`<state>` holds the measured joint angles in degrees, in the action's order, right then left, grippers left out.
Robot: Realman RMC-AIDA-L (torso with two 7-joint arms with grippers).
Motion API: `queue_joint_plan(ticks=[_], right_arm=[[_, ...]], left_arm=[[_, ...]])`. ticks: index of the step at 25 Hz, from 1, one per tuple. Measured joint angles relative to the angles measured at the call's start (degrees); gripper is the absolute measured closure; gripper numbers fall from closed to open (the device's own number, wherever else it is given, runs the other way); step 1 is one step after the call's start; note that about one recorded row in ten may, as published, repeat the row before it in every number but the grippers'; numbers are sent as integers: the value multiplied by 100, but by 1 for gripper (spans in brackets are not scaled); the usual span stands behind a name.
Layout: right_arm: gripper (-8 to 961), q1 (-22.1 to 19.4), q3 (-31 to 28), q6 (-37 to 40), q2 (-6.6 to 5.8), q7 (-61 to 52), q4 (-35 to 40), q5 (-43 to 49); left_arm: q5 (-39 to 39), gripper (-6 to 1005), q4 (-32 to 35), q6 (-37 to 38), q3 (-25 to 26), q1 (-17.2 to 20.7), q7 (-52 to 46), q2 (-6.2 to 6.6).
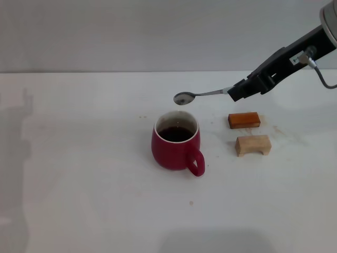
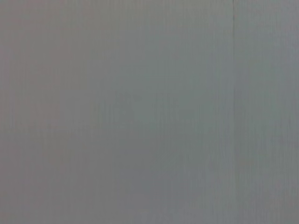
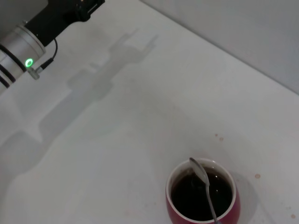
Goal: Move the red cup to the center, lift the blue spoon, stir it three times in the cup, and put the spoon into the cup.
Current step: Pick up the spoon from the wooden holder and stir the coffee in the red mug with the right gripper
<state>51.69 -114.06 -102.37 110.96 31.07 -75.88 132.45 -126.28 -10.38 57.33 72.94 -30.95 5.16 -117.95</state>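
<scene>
- While the right pincer (image 1: 235, 92) clenches the blue spoon (image 1: 202, 95) by its handle end, holding it nearly level in the air, the biggest risk I judge is to the red cup (image 1: 175, 146). It stands near the middle of the tabletop (image 1: 79, 174) with dark liquid inside, and a spoon brought down off-centre could knock the rim and tip or slide it.
- Stirring too fast or too deep could slosh liquid over the pale rim onto the tabletop.
- Gripped so far back, the spoon could twist or slip in the pincer when its bowl meets the liquid; the bowl hangs just above the cup's far rim, not yet inside.
- Two wooden blocks (image 1: 253, 145) lie near the cup on the right arm's side; a low sweep might brush them.
- Left pincer: parked, partly open.
- No brand, label or writing is readable anywhere.
</scene>
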Motion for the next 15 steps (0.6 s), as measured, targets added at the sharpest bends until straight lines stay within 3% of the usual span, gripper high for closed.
queue_joint_plan(ticks=[6,15], right_arm=[[817,462,-99,76,-172,399,1071,26],[818,864,-64,376,-180,730,1913,314]], left_arm=[[17,337,-10,8,0,-9,-18,-6],[10,337,-75,33,0,43,-28,-17]])
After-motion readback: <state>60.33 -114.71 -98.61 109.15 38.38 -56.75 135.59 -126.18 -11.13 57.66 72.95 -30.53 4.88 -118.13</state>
